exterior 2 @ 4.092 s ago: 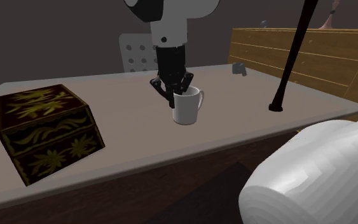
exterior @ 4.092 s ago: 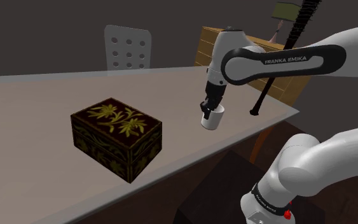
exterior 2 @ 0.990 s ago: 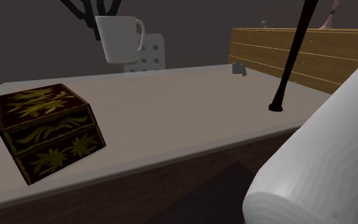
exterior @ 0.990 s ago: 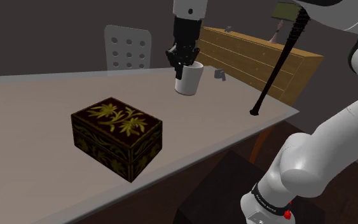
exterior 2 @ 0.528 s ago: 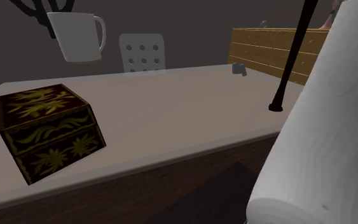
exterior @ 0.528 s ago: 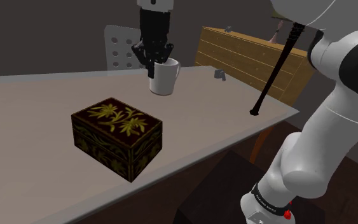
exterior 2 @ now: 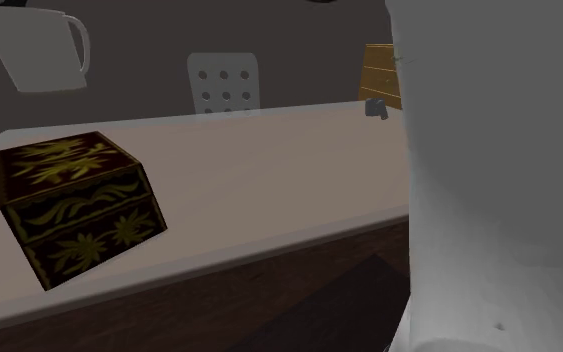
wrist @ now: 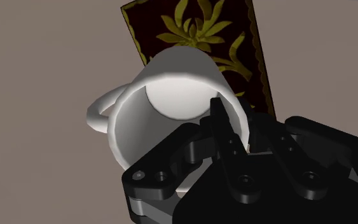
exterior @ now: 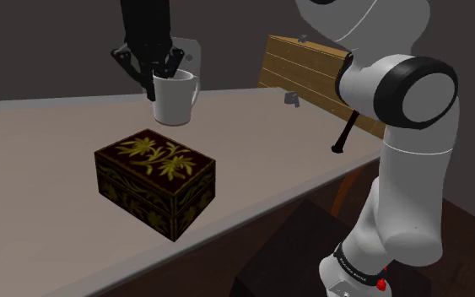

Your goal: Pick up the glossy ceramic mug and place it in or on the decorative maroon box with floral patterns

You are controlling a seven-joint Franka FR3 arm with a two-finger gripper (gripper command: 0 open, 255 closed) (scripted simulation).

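Counter (exterior: 269, 156) first: pale, broad, running off toward the shoulder view's left. Over it, white Franka arm (exterior: 412, 160), rising at the shoulder view's lower right and reaching up and across to the left.

Next in size, dark maroon box (exterior: 155, 179) with yellow-gold flower sprays on lid and sides. Sits shut, flat on the counter, near the front edge, long side slanting across the shoulder view.

Then white mug (exterior: 175, 99). Hangs in the air, clear of the counter, close to upright, mouth up, handle toward the shoulder view's right.

Smallest, jaws: closed on the mug's wall at the rim, one black finger (wrist: 220, 124) down inside the cup and the other outside, on the side away from the handle.

Key relation: box below the mug and a little toward the near side.
- **Shoulder view:** mug above and behind the lid's far corner.
- **Second exterior view:** mug (exterior 2: 39, 50) high over the left half of the box (exterior 2: 69, 200).
- **Wrist view:** looking down past the mug (wrist: 171, 102), patterned top of the box (wrist: 199, 28) just beyond the mug's base and partly hidden by it.

Judged from that, not squarely over the lid, or only just. Calls for a short shift toward the lid's middle, then a straight descent with the mug kept level, down to contact with the lid. Lid closed, so onto rather than into. Worth minding: glossy wall pinched only at the rim, so liable to pivot if set down on an edge.
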